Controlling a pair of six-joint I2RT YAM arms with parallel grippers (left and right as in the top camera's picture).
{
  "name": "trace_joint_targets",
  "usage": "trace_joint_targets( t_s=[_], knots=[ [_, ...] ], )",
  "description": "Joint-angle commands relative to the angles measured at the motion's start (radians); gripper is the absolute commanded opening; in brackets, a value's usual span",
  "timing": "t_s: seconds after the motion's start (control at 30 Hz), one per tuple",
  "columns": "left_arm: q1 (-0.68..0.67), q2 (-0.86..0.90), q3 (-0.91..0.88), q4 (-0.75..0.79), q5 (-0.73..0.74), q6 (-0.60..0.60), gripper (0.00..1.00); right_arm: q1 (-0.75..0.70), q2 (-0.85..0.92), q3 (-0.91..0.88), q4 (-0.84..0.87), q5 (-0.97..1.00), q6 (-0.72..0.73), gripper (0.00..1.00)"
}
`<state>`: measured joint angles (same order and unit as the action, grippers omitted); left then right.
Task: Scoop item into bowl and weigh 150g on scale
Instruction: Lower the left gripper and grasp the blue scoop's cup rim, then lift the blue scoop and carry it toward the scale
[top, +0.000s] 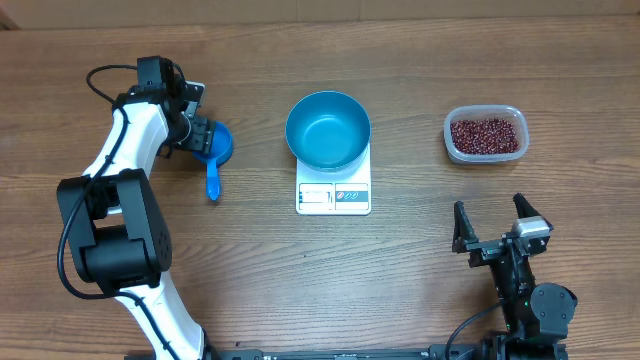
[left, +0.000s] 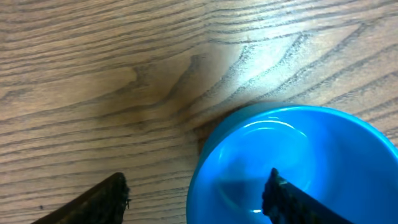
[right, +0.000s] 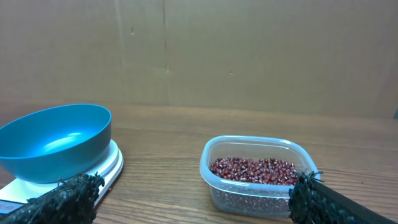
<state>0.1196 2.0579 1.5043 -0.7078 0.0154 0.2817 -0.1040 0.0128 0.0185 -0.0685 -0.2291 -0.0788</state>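
Observation:
The teal-blue bowl (top: 328, 130) (right: 59, 140) stands empty on the white scale (top: 333, 195) (right: 111, 165) at mid-table. The red-brown beans (top: 486, 134) (right: 255, 169) lie in a clear plastic tub (top: 452, 140) (right: 249, 196) at the right. At the left lies a small blue scoop (top: 216, 152) (left: 311, 149). My left gripper (top: 200, 133) (left: 195, 180) straddles the wall of its cup: one finger is inside the cup, the other outside over the wood, with a gap still showing. My right gripper (top: 493, 222) (right: 194, 186) stands open near the front right and holds nothing.
The scoop's handle (top: 213, 183) points toward the table's front. A brown cardboard wall (right: 199, 50) closes off the far side of the wooden table (top: 400, 290).

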Motion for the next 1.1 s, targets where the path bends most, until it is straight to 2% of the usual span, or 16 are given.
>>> trace_joint_targets(
  t_s=[0.0, 0.2, 0.7, 0.8, 0.93, 1.07],
  knots=[
    [0.005, 0.005, 0.017, -0.005, 0.011, 0.011, 0.73, 0.005, -0.01, -0.011, 0.006, 0.003, -0.001, 1.0],
    [0.005, 0.045, 0.017, -0.022, 0.011, 0.011, 0.77, 0.005, -0.01, -0.011, 0.006, 0.003, -0.001, 1.0],
    [0.005, 0.064, 0.017, -0.002, 0.011, 0.01, 0.71, 0.005, -0.01, -0.011, 0.006, 0.003, -0.001, 1.0],
    [0.004, 0.064, 0.017, 0.001, 0.011, 0.01, 0.61, 0.005, -0.01, -0.011, 0.006, 0.003, -0.001, 1.0],
    [0.004, 0.064, 0.017, 0.002, 0.011, 0.01, 0.31, 0.005, -0.01, -0.011, 0.006, 0.003, -0.001, 1.0],
    [0.005, 0.064, 0.017, 0.002, 0.011, 0.01, 0.07, 0.005, -0.01, -0.011, 0.006, 0.003, -0.001, 1.0]
  ],
)
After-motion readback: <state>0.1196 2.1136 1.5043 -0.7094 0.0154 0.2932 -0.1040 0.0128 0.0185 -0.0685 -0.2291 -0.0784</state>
